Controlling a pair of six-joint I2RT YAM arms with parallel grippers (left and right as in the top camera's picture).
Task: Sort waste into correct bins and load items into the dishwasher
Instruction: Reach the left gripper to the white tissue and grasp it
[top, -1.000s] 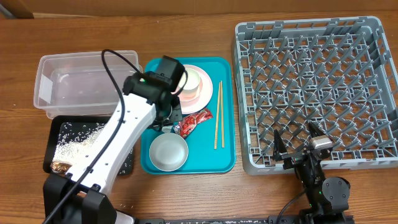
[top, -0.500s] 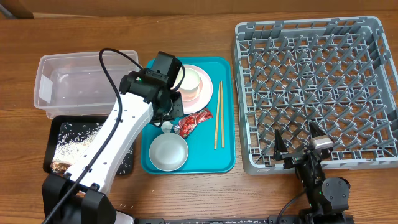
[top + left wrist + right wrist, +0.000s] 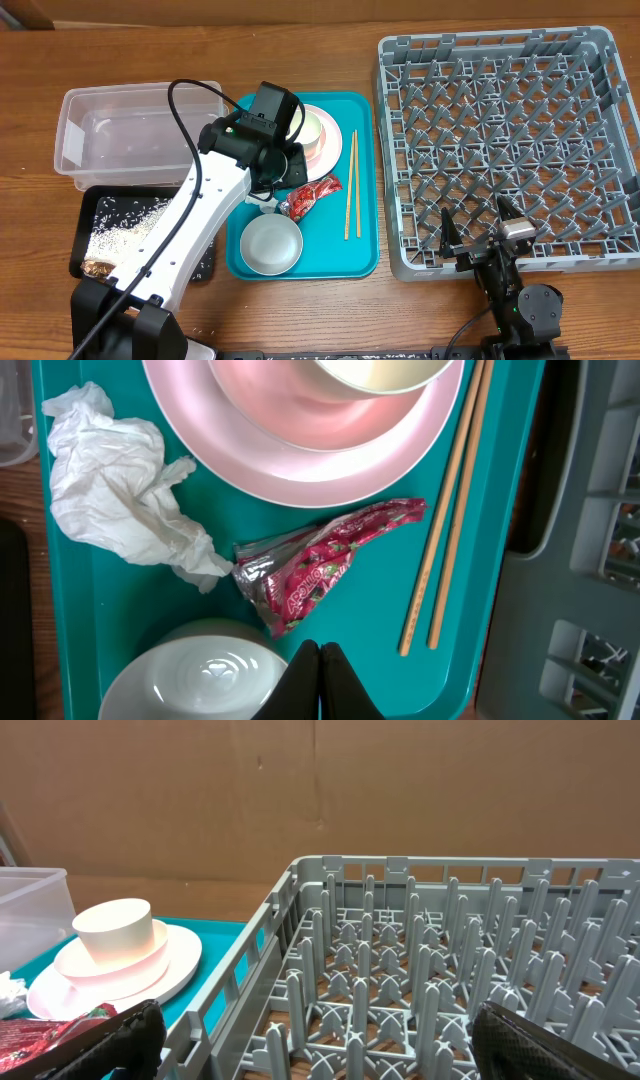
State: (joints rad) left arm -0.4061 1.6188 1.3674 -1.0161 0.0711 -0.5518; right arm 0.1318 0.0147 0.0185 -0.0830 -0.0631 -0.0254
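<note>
Overhead view shows the dish rack (image 3: 480,45) holding no dishes, as it did a second ago, so the loading half of the task is not begun. The left arm (image 3: 190,220) is the only thing that has moved: its wrist has drifted a little toward the clear tub (image 3: 70,100) and come back, and now hangs over the teal tray (image 3: 360,240) at the near edge of the plate (image 3: 300,470). Nothing on the tray has shifted with it. The tub looks empty, though its clear walls make that hard to confirm. The black tray (image 3: 85,205) carries the grains (image 3: 120,220) with brown scraps at its near corner, so I judge the food waste already sorted. The plate keeps the pink bowl (image 3: 290,390) and the cream cup (image 3: 380,370) stacked on it. The white bowl (image 3: 270,243) sits on the tray's near half, and the chopsticks (image 3: 351,185) lie side by side along the tray's right part. The left gripper (image 3: 320,660) is pinched fully together and holds nothing, its tip high above the tray and still short of the wrapper (image 3: 320,555). The tissue (image 3: 120,490) lies beside the wrapper, touching its crimped end. In my judgement the small shift is lining-up only, with no pickup started, and the fingers must part before either piece of waste can be taken. The right gripper (image 3: 478,235) stands spread wide and empty at the rack's near edge, unmoved.
</note>
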